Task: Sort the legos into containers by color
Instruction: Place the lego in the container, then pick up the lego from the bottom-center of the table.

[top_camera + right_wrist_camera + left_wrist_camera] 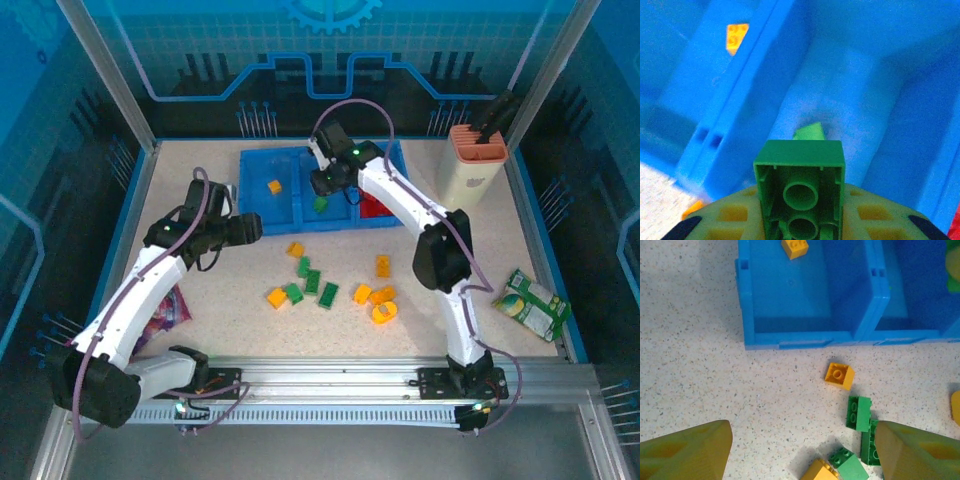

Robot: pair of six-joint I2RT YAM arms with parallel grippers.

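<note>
My right gripper (328, 180) hangs over the middle compartment of the blue tray (256, 217). It is shut on a green lego (800, 187), whose hollow underside faces the camera. Below it another green lego (810, 131) lies on that compartment's floor. The left compartment holds one orange lego (274, 186), and red legos (378, 207) lie in the right one. My left gripper (802, 455) is open above the table in front of the tray, its fingers (685, 452) astride bare table and loose legos. Nearest to it are an orange lego (839, 376) and a green lego (859, 413).
Several green and orange legos (312, 281) are scattered mid-table, with a yellow ring (384, 313) among them. A cream holder with an orange top (476, 160) stands at the back right. One snack packet (533, 305) lies at the right edge and another (170, 308) under my left arm.
</note>
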